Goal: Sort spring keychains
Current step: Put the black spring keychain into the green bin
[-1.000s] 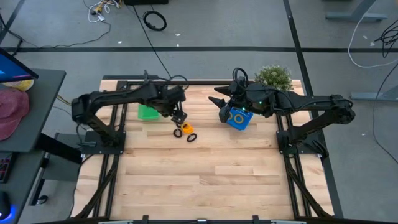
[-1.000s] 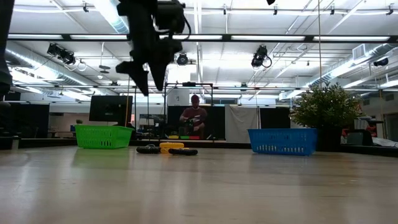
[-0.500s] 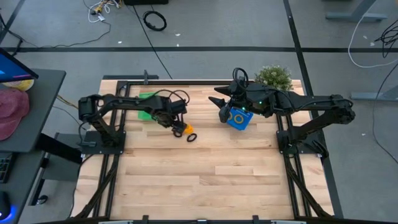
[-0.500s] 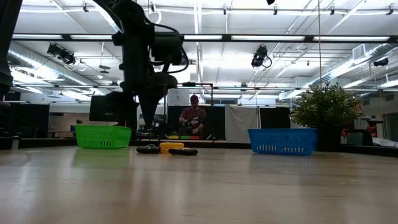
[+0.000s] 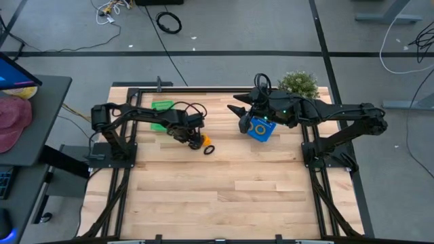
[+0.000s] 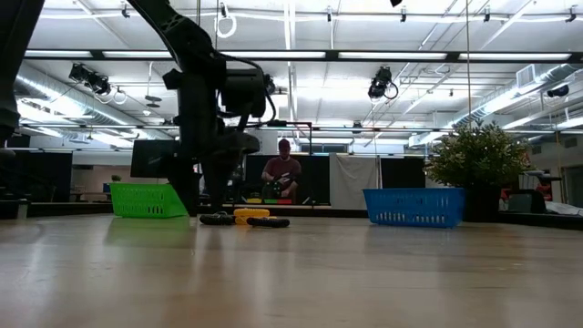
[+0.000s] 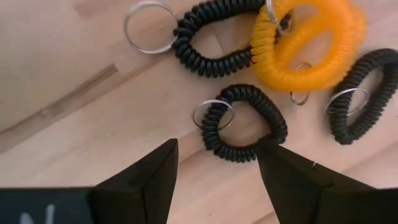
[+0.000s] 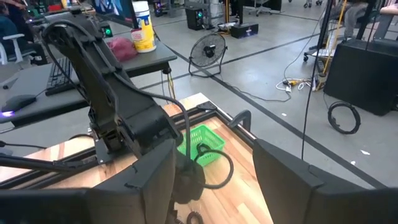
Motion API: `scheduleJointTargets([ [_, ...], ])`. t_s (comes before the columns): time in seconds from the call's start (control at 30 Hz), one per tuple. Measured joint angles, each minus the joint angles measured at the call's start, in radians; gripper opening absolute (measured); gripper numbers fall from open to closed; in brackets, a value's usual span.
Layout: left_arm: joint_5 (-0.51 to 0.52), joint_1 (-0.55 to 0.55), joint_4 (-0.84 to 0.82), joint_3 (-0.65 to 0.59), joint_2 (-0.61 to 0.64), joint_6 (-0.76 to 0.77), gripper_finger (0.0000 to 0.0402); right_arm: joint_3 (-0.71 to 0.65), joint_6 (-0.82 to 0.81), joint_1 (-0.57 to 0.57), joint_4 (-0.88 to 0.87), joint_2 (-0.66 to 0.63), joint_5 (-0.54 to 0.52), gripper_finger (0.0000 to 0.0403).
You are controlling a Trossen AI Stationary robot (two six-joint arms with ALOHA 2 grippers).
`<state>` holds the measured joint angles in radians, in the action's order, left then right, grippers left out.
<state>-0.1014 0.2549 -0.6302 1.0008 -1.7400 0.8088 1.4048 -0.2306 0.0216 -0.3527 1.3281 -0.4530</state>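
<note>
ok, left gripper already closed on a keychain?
No. In the left wrist view the left gripper stands open just above a black keychain lying on the table, fingers either side without touching it.

three black spring keychains [image 7: 244, 123], two orange spring keychains [image 7: 309, 46], one green basket [image 6: 146, 199], one blue basket [image 6: 413, 207]

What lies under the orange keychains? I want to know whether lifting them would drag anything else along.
The orange keychains lie on the end of a long black coil. A small ring shows at their edge. What else lies beneath them is covered.
</note>
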Motion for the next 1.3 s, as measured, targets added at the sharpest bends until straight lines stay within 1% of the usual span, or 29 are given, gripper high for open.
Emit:
scheduleJointTargets([
  [0.17,0.000,-0.002,0.003,0.002,-0.033,0.000,0.0222,0.000,-0.002,0.000,0.006,0.000,0.000,0.0217],
  [0.43,0.005,-0.002,0.001,0.001,-0.033,-0.008,0.0222,0.000,-0.005,0.000,0.007,0.000,0.000,0.0217],
  [0.53,0.007,-0.005,-0.001,0.001,-0.033,-0.009,0.0215,0.000,-0.005,0.000,0.007,0.000,0.000,0.0217],
  [1.3,0.033,-0.006,-0.009,0.000,-0.034,-0.036,0.0059,0.000,-0.005,0.000,0.008,0.000,0.000,0.0217],
])
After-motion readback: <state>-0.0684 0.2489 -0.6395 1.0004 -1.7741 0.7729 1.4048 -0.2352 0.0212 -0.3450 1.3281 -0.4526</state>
